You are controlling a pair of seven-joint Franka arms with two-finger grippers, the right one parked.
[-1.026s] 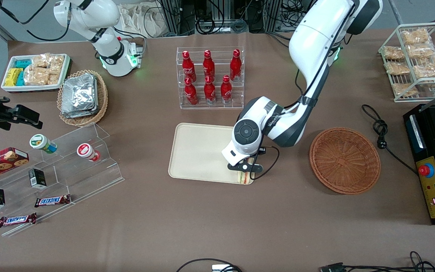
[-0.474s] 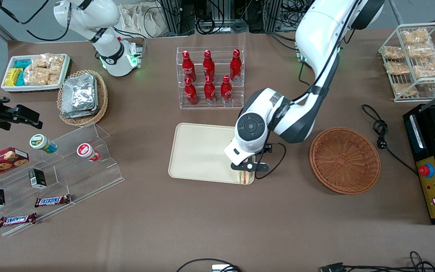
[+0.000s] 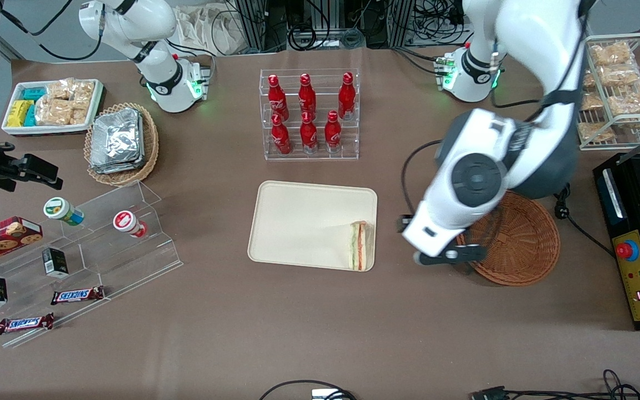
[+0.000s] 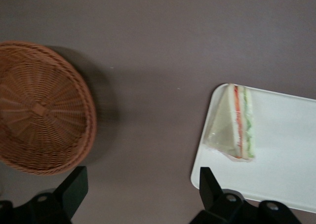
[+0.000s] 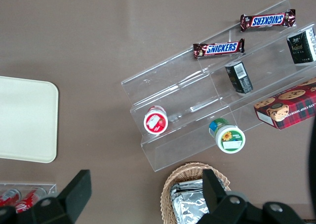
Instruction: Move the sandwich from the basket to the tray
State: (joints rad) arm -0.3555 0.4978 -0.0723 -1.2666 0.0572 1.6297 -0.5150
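The sandwich [image 3: 359, 245] lies on the tray [image 3: 298, 222], in the corner of the tray that is nearest to the front camera and toward the working arm's end of the surface [image 3: 298, 333]. It stands on its edge, with the layers of orange, red and green filling turned upward. In the left wrist view the sandwich [image 4: 236, 123] shows in its clear wrap, and its plain bread side faces the short rim of the tray [image 4: 291, 150].

The pincer [image 3: 446, 256] hangs above the bare surface between the tray and the basket [image 3: 511, 239], at about 3 o'clock from the sandwich in the front view, and partly above the rim of the basket. In the left wrist view its two fingers [image 4: 74, 184] stand wide apart and nothing is between them, so the pincer [image 4: 143, 184] is open and empty. The basket [image 4: 42, 120] holds nothing.

At about 12 o'clock from the tray stands a clear rack with red bottles [image 3: 309, 114]. Toward the parked arm's end of the surface there is a lighter basket with foil packs [image 3: 120, 141].
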